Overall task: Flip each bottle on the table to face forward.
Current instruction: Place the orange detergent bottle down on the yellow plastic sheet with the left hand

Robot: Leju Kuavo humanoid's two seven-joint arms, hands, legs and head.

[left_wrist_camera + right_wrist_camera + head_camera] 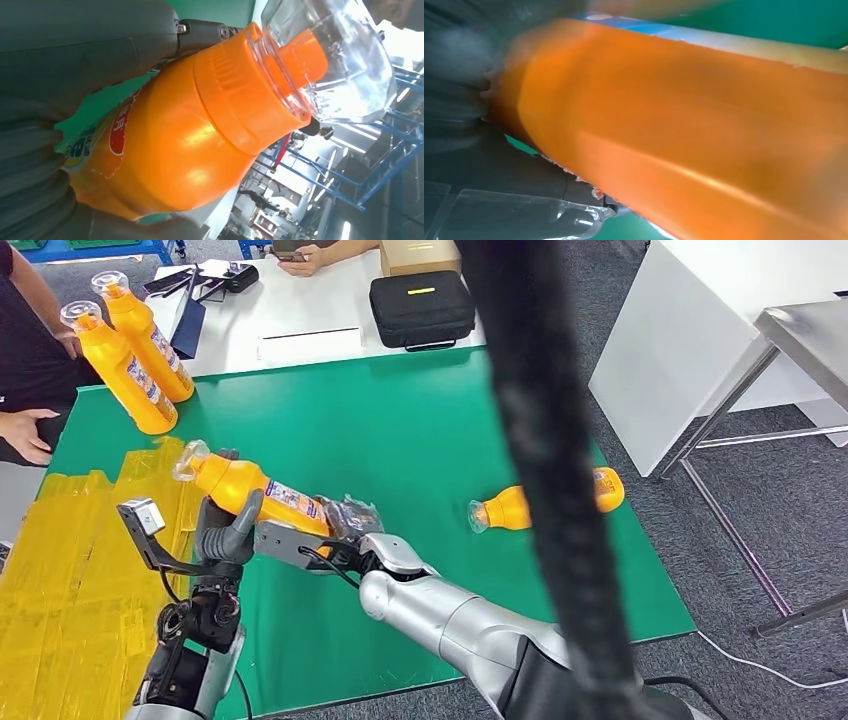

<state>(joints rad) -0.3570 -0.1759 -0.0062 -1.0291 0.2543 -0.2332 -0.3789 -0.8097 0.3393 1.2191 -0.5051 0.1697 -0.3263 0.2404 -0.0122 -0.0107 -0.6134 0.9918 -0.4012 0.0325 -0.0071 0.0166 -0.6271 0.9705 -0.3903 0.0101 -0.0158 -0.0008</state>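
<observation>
bottle (250, 490) in both hands, lifted off the green bench (420, 420) and tilted, cap up toward the far left: the turning step looks under way. left hand (228, 530) wraps the shoulder below the clear cap; right hand (345, 530) holds the base end. next it wants rotating label-forward, then standing beside the two upright bottles (135, 350). another bottle (510, 508) lies on its side to the right.

A green table (400, 420) carries two upright orange bottles (130, 365) well beyond the left hand (228, 530), a third bottle (505, 508) lying on its side off beyond the right hand (345, 530), and yellow sheeting (70, 570) beside the left hand.
</observation>
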